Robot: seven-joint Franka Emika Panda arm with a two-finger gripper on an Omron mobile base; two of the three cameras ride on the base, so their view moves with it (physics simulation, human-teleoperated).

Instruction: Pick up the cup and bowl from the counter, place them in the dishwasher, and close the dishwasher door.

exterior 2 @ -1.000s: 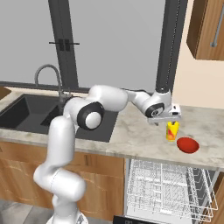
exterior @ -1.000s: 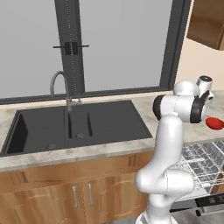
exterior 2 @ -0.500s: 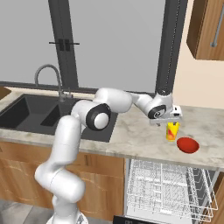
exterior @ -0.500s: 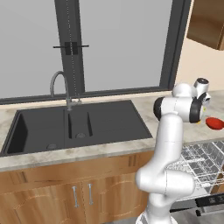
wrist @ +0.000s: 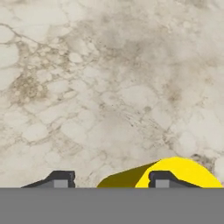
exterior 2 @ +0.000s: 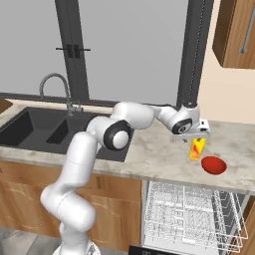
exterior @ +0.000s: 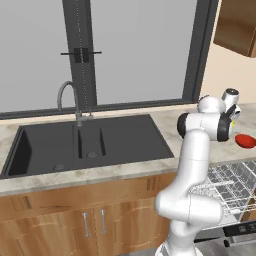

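The yellow cup (exterior 2: 197, 148) leans to the right on the counter (exterior 2: 154, 154), just left of the red bowl (exterior 2: 213, 165). My gripper (exterior 2: 198, 137) points down right over the cup's top. In the hand view my gripper (wrist: 111, 179) has its fingers apart: the right fingertip (wrist: 161, 178) sits over the cup (wrist: 186, 168), and the left fingertip (wrist: 61, 178) is outside it with bare counter (wrist: 109, 87) in the gap. The left base view shows the bowl (exterior: 245, 140) past my forearm. The dishwasher (exterior 2: 191, 214) stands open below, its white wire rack pulled out.
A black double sink (exterior: 85, 145) with a curved tap (exterior: 67, 100) fills the counter's left part. A window runs behind it. Wooden cabinets (exterior 2: 234, 35) hang on the wall at upper right. The rack (exterior: 230, 185) juts out beside my base.
My elbow has swung a little to the right while the hand stays at the yellow cup. The cup has tipped to the right, and the bowl has not moved.
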